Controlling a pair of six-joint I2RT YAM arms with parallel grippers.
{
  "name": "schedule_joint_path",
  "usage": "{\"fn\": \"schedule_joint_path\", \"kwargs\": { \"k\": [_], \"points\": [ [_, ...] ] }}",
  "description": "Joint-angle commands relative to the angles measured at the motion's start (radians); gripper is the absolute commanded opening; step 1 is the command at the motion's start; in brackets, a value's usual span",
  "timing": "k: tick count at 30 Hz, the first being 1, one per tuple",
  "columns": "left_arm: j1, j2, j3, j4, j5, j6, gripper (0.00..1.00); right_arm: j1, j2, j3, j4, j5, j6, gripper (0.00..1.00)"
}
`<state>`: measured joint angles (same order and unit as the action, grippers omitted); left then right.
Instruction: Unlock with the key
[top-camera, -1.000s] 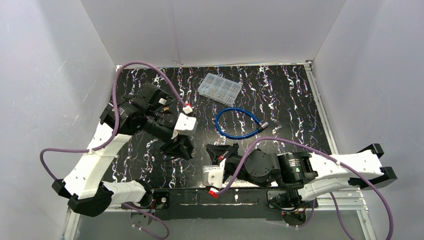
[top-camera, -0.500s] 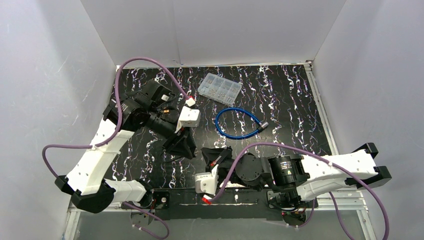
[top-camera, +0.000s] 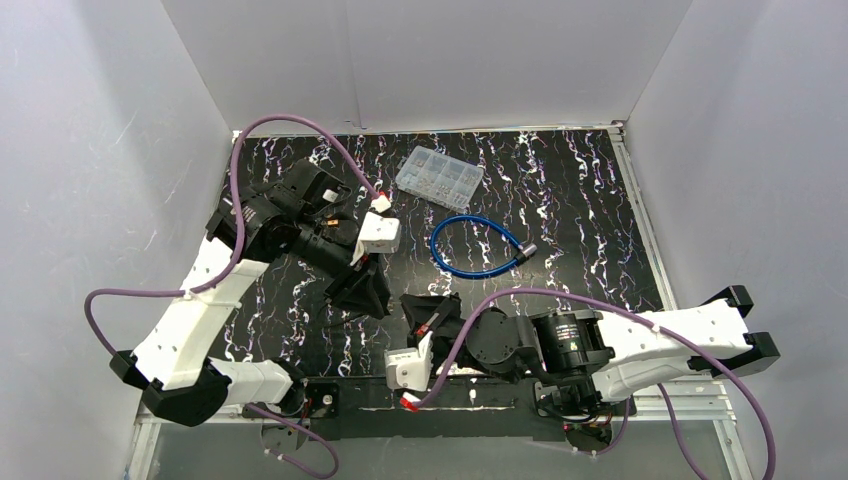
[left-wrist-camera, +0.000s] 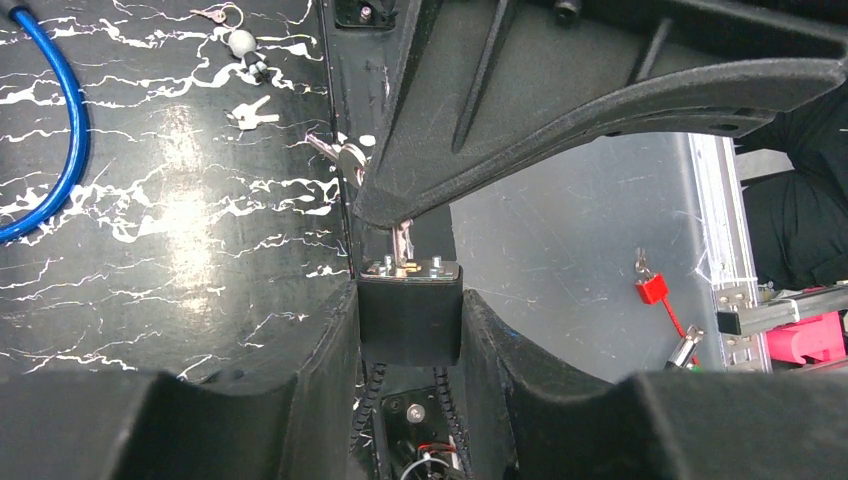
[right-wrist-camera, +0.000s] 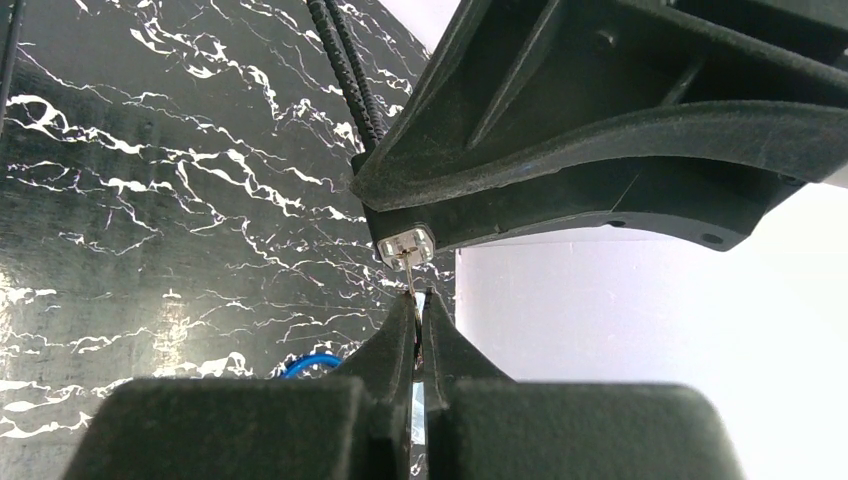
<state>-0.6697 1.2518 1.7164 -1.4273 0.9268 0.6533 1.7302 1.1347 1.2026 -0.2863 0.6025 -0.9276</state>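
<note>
My left gripper (left-wrist-camera: 408, 300) is shut on a black padlock (left-wrist-camera: 410, 325), whose metal keyhole face (left-wrist-camera: 412, 267) points away from the wrist. My right gripper (right-wrist-camera: 419, 300) is shut on a thin silver key (right-wrist-camera: 413, 283). The key's tip meets the lock's metal face (right-wrist-camera: 407, 245); in the left wrist view the key (left-wrist-camera: 403, 238) stands in that face under the right gripper's black fingers (left-wrist-camera: 560, 100). In the top view the left gripper (top-camera: 365, 292) and the right gripper (top-camera: 425, 310) meet at the table's near middle. How far the key is in is hidden.
A blue cable loop (top-camera: 478, 245) lies right of the grippers, and a clear compartment box (top-camera: 439, 177) sits behind it. Loose keys (left-wrist-camera: 250, 117) and a white ball on a ring (left-wrist-camera: 240, 42) lie on the marbled mat. A red tag (left-wrist-camera: 650, 290) hangs near the table's front rail.
The right arm has swung left and nearer, bringing its gripper closer to the left gripper. The left wrist shifted slightly back and right in the first half second, then held still.
</note>
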Motion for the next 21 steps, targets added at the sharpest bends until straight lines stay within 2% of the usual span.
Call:
{"fn": "schedule_joint_path", "kwargs": {
  "k": [1, 11, 21],
  "points": [
    [0.002, -0.002, 0.035, -0.011, 0.069, -0.013, 0.00, 0.008, 0.011, 0.030, 0.042, 0.008, -0.017, 0.01],
    [0.001, 0.001, 0.037, 0.000, 0.070, -0.034, 0.00, 0.008, 0.027, 0.019, 0.044, 0.007, -0.062, 0.01],
    [0.001, 0.002, -0.004, 0.169, -0.086, -0.254, 0.00, 0.015, 0.039, 0.036, 0.040, 0.032, -0.107, 0.01]
  ]
}}
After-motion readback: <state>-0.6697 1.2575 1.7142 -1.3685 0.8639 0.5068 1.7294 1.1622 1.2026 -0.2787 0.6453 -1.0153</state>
